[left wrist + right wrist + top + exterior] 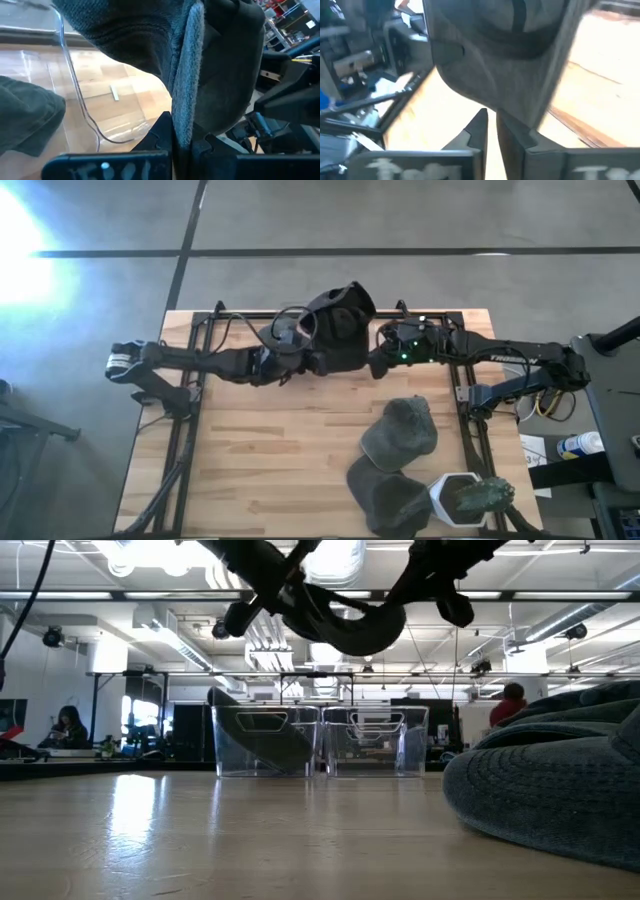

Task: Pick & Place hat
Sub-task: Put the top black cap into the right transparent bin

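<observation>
From above, I saw the wooden table [260, 460] with both arms meeting at its far edge, a dark hat [340, 330] held between them. Two more hats [400, 430] and a white pot [455, 498] sat nearer. Low down, clear bins [320, 740] stood beyond. My left gripper [182, 137] pinched the hat's brim; the right gripper [492, 125] clamped its edge too.

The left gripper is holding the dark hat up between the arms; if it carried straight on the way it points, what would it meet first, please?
Most likely the right gripper: the left gripper points across the table at it, with only the held hat between them. Depth is unclear.
</observation>
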Tool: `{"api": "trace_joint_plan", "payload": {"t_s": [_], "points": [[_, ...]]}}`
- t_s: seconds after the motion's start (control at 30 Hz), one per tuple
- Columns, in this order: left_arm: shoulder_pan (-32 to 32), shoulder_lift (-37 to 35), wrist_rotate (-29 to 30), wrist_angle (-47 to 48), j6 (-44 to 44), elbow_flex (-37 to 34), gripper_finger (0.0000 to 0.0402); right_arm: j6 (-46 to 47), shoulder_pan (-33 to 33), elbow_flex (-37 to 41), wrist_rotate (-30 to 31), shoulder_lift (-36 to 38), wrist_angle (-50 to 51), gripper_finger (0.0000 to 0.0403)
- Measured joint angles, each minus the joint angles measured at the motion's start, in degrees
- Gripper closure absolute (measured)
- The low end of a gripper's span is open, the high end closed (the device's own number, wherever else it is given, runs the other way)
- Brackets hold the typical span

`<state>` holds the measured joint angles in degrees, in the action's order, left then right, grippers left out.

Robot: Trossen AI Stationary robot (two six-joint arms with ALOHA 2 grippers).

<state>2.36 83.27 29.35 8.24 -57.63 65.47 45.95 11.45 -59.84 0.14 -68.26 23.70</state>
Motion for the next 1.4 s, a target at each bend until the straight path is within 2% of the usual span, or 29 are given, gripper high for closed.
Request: {"api": "trace_joint_plan", "payload": {"t_s": [0.3, 0.5, 0.77, 0.97, 1.1, 1.4], "points": [[2.1, -2.1, -2.0, 0.2, 0.5, 0.0, 0.0391, -2.6, 1.7, -0.6, 3.8, 4.2, 7.5, 0.0247], [2.4, -2.2, -5.2, -2.6, 1.0, 0.0, 0.0391, -3.4, 5.2, 0.5, -0.3, 4.2, 6.5, 0.0202], [2.9, -1.8, -4.5, -3.3, 1.8, -0.1, 0.0392, -4.6, 5.1, 1.1, -2.2, 3.3, 1.9, 0.0197], [3.9, -2.8, -1.7, -2.7, 3.0, -0.1, 0.0392, -4.7, 5.1, 1.1, 1.2, 4.0, 3.3, 0.0197], [4.5, -4.2, -0.3, -3.8, 4.7, 0.0, 0.0392, -4.8, 5.0, 1.1, 1.1, 4.3, 3.4, 0.0197], [6.0, -1.9, -3.9, -7.3, 2.0, 0.0, 0.0392, -6.4, 4.3, 1.2, 0.9, 4.3, 1.5, 0.0197]]}}
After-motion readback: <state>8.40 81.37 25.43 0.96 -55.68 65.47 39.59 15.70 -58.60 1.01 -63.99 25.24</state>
